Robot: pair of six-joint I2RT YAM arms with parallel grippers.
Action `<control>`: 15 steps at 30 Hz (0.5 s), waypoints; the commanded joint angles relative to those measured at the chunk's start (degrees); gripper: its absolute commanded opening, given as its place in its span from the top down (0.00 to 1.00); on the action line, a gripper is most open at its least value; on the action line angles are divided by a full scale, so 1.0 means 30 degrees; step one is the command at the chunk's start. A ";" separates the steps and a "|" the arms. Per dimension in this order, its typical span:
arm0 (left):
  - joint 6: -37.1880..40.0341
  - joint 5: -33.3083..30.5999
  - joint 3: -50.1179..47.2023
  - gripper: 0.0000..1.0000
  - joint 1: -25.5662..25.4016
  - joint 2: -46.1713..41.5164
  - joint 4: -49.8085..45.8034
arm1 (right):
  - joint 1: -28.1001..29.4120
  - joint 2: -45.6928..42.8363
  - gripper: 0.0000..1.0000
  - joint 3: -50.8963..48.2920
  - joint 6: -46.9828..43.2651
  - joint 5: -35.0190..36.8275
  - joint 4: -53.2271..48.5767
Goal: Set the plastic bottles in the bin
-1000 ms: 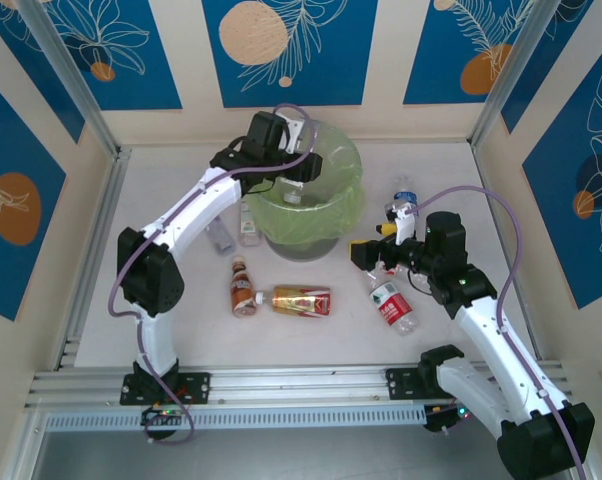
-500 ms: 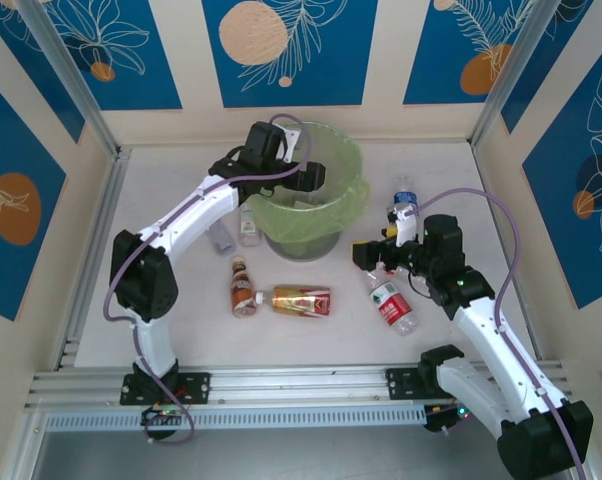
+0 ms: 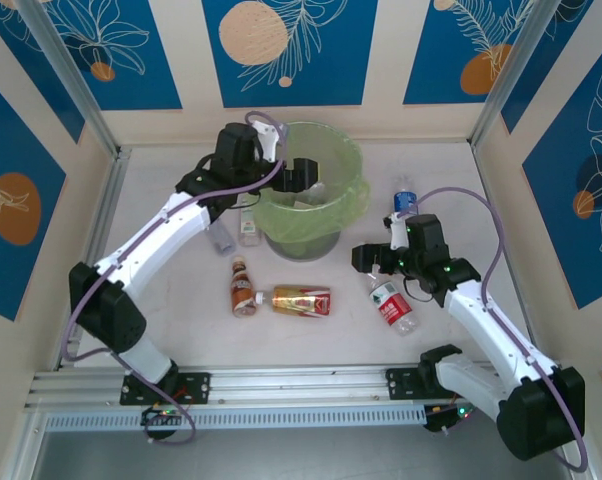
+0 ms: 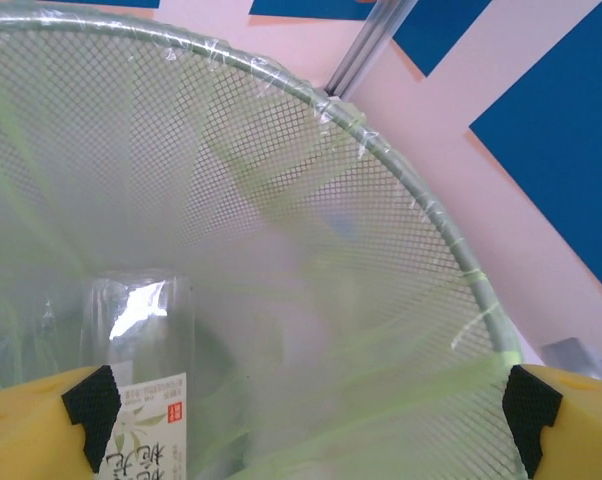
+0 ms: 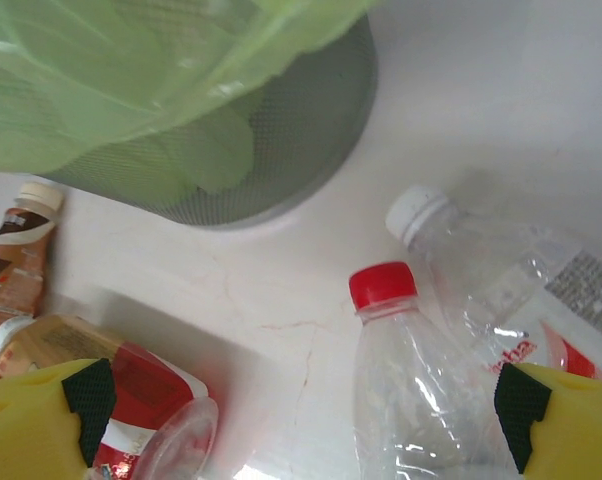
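Note:
My left gripper [image 3: 303, 177] hangs open over the left side of the bin [image 3: 353, 196], a grey mesh basket with a lime-green bag. In the left wrist view the open left gripper [image 4: 311, 425] looks down past the rim of the bin [image 4: 421, 205] at a clear bottle with a white label [image 4: 139, 385] lying inside. My right gripper [image 3: 367, 256] stands open just right of the bin, above a clear red-capped bottle [image 3: 393, 305]. The right wrist view has that red-capped bottle [image 5: 421, 390] between the jaws of the right gripper [image 5: 301, 415], beside a white-capped bottle [image 5: 501, 270].
An amber bottle with a red-gold label [image 3: 301, 300] and a brown bottle [image 3: 243, 286] lie in front of the bin. Two clear bottles [image 3: 247, 226] rest against the bin's left side. A blue-labelled bottle [image 3: 405, 193] lies right of the bin. Walls enclose the table.
My left gripper has opened over the bin and its arm has swung back to the left. The right gripper has moved lower, still open.

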 commanded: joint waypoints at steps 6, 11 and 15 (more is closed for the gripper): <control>0.0376 -0.2420 -0.2972 0.00 -0.0231 -0.4098 0.0572 | 0.1032 0.1609 0.01 0.1721 0.2379 0.1409 -0.3468; 0.0472 -0.4857 -0.5791 0.00 -0.0189 -0.7000 0.0399 | 0.1323 0.2846 0.00 0.1757 0.3684 0.2040 -0.4901; 0.1132 -0.5671 -0.7100 0.00 -0.0188 -0.8557 -0.0142 | 0.1759 0.4359 0.00 0.2068 0.4020 0.2796 -0.5613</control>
